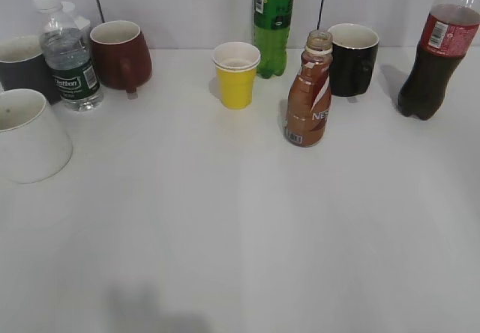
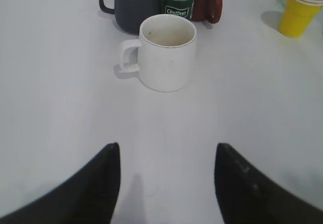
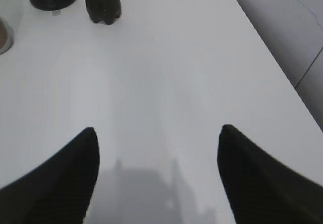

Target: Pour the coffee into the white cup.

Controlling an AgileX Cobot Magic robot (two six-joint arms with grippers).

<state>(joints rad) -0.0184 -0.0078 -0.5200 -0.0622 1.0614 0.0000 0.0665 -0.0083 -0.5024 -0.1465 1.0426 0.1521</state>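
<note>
white cup [image 2: 166, 52] | ahead of left tool [image 2: 166, 183] | tool spread, empty

Four ceramic mugs: one white [image 1: 28, 134], one dark grey [image 1: 22, 67], one maroon [image 1: 121, 54], one black [image 1: 352, 58]. One yellow paper cup [image 1: 236, 74]. Four plastic bottles: clear water [image 1: 69, 55], green soda [image 1: 273, 22], brown coffee [image 1: 309, 93], dark cola [image 1: 436, 52].

White table [image 1: 225, 235] carries mugs, bottles, a yellow cup [image 1: 236, 75].

Left pincer [image 2: 166, 183], right pincer [image 3: 159, 173] — black, smooth, tapered fingers — no markings.
</note>
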